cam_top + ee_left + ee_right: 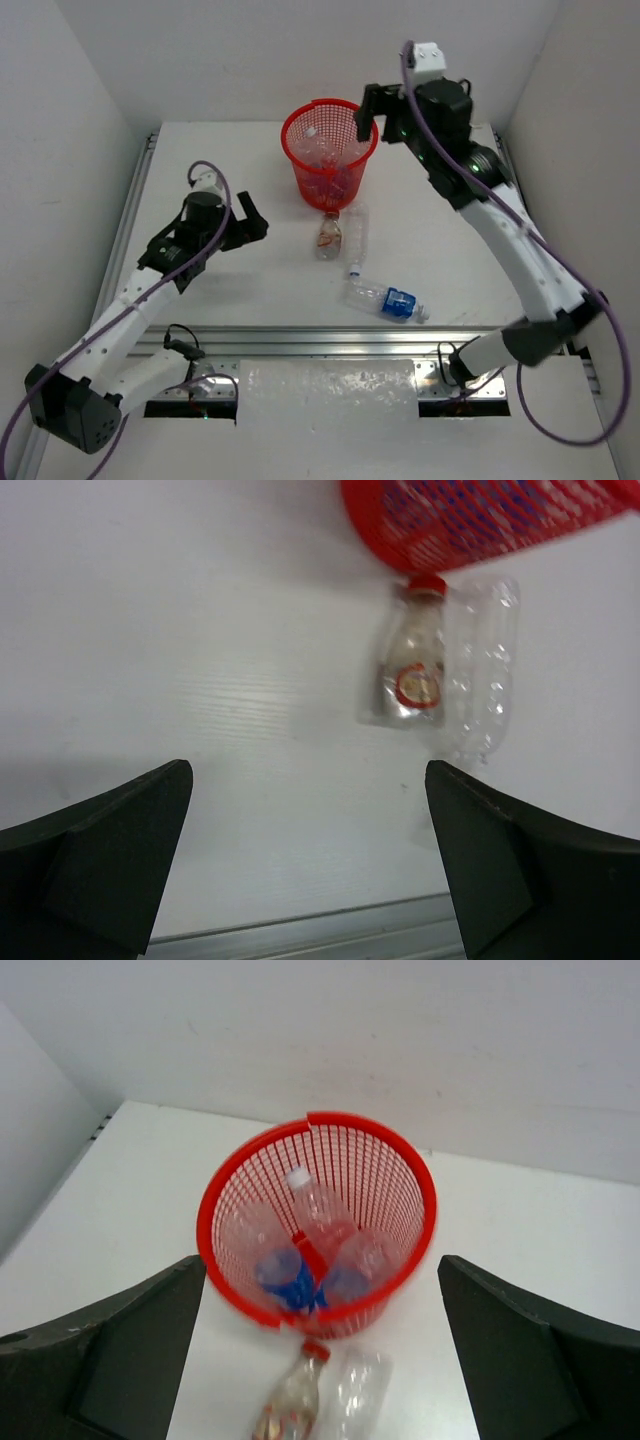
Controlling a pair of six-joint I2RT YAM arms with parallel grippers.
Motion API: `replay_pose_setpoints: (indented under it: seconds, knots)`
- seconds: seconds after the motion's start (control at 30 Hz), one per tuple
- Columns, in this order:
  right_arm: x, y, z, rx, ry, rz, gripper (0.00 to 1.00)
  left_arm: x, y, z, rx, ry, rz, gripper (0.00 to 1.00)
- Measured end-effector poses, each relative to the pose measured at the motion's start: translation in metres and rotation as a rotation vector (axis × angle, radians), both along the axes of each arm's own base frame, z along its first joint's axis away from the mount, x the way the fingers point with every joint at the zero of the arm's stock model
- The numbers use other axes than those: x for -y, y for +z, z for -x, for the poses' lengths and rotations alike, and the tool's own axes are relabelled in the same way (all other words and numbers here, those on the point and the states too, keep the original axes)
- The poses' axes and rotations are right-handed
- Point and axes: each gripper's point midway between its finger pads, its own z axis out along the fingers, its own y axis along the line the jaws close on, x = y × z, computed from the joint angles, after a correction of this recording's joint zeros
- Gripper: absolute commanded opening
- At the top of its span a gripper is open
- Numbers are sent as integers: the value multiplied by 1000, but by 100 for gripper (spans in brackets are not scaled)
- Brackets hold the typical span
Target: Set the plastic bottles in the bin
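**Both pincers open, bottles in the bin and beside it**

From above: my left pincer is wide open and holds nothing. The blue-label bottle lies on the table, far off to its right.

Left wrist: ahead of my left pincer lie the red-capped bottle and the clear bottle, side by side, next to the red bin.

Right wrist: my right pincer is wide open and empty. The red bin sits right below it, with bottles inside.

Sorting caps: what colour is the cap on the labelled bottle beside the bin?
Red cap, clearest in left wrist view.
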Motion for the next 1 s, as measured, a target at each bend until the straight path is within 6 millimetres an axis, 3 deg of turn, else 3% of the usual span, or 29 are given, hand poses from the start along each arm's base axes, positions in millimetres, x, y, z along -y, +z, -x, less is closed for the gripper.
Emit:
replay_pose_setpoints:
  seconds: [0.07, 0.13, 0.27, 0.37, 0.5, 0.73, 0.9, 1.0]
  knots:
    - [24, 5, 45, -11, 2, -30, 99, 31, -11, -1, -31, -76, 10, 100]
    - [40, -7, 83, -33, 19, -56, 99, 62, -22, -1, -55, -149, 15, 100]
    - [62, -70, 142, -155, 50, -62, 99, 116, -54, -9, -122, -267, -9, 98]
    - [69, -112, 169, -248, 66, -56, 99, 135, -76, -24, -158, -287, -34, 96]
    - [76, -133, 194, -299, 91, -63, 99, 155, -91, -47, -171, -325, -51, 95]
    - [73, -118, 219, -255, 166, -131, 99, 185, -114, -80, -186, -386, -71, 85]
    - [67, -109, 229, -240, 219, -169, 99, 188, -138, -87, -226, -387, -97, 83]
    - [63, -110, 231, -244, 246, -180, 99, 190, -153, -91, -251, -384, -110, 73]
